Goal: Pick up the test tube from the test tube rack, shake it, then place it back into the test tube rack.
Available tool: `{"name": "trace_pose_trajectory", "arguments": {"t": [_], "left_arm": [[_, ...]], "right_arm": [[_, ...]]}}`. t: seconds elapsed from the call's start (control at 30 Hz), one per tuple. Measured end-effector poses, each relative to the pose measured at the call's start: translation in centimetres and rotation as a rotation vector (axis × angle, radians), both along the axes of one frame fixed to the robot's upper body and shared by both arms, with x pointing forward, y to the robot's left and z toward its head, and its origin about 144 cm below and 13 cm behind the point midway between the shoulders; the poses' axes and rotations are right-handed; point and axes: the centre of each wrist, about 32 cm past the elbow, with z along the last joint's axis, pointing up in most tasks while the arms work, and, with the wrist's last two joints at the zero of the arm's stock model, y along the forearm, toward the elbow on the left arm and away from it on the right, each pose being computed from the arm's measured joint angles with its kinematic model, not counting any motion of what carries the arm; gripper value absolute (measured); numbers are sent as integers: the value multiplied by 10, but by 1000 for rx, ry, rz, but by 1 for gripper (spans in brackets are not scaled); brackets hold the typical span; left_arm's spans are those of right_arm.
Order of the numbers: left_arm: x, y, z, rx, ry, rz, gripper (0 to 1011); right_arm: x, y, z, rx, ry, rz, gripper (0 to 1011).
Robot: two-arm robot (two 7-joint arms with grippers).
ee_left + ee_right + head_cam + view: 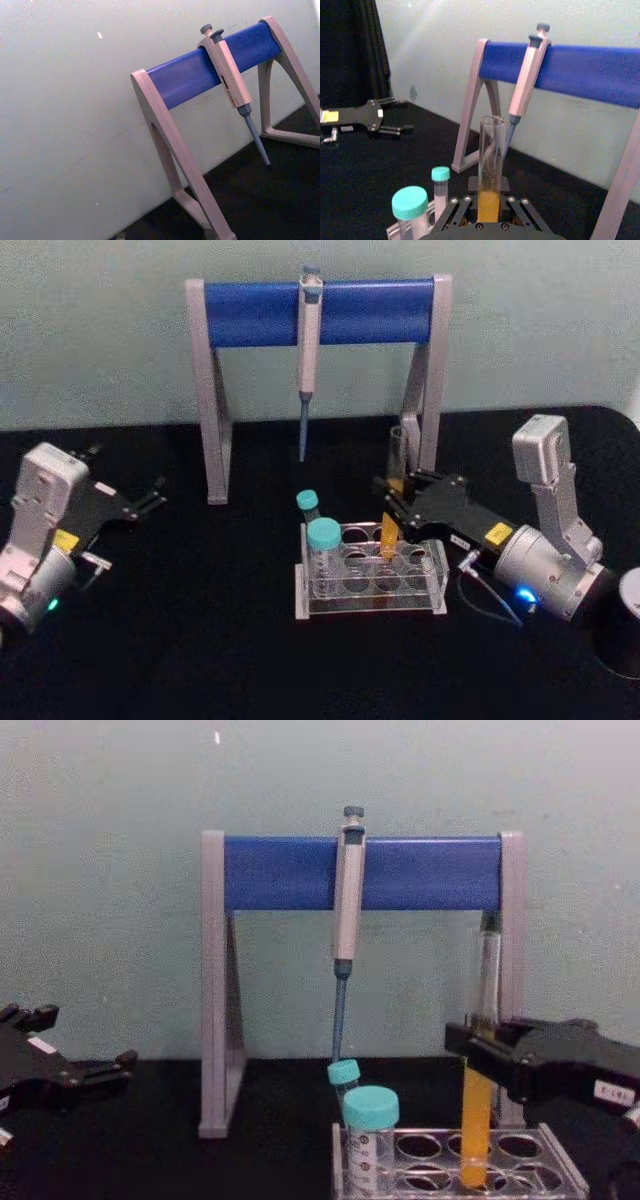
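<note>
Right claw point(395, 495) is clamped on the test tube point(396, 462) about halfway up. The tube stands upright, its orange-filled foot down in a hole of the rack point(370, 608) on the counter point(200, 640). I read this as the grab, though it could equally be the return. If so, next comes a straight lift clear of the rack's top plate and the teal-capped tubes point(323, 533). Left claw point(128, 472), fingers spread, sits parked far left.

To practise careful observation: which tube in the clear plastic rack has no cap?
The tall thin clear glass tube of orange-yellow liquid, gripped by the right pincer; the two shorter tubes wear teal caps.
</note>
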Motion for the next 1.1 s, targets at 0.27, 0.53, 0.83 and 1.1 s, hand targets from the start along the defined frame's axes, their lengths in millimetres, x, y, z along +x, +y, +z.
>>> {"name": "trace_pose_trajectory", "arguments": {"t": [0.27, 0.53, 0.83, 1.1], "left_arm": [[0, 0, 0, 0, 0, 0, 1001], [0, 0, 0, 0, 0, 0, 1001], [0, 0, 0, 0, 0, 0, 1001], [0, 0, 0, 0, 0, 0, 1001]], "right_arm": [[-2, 0, 14, 36, -44, 7, 234], [0, 2, 28, 55, -86, 6, 234], [11, 8, 35, 68, -95, -16, 234], [14, 8, 36, 50, -100, -28, 234]]}}
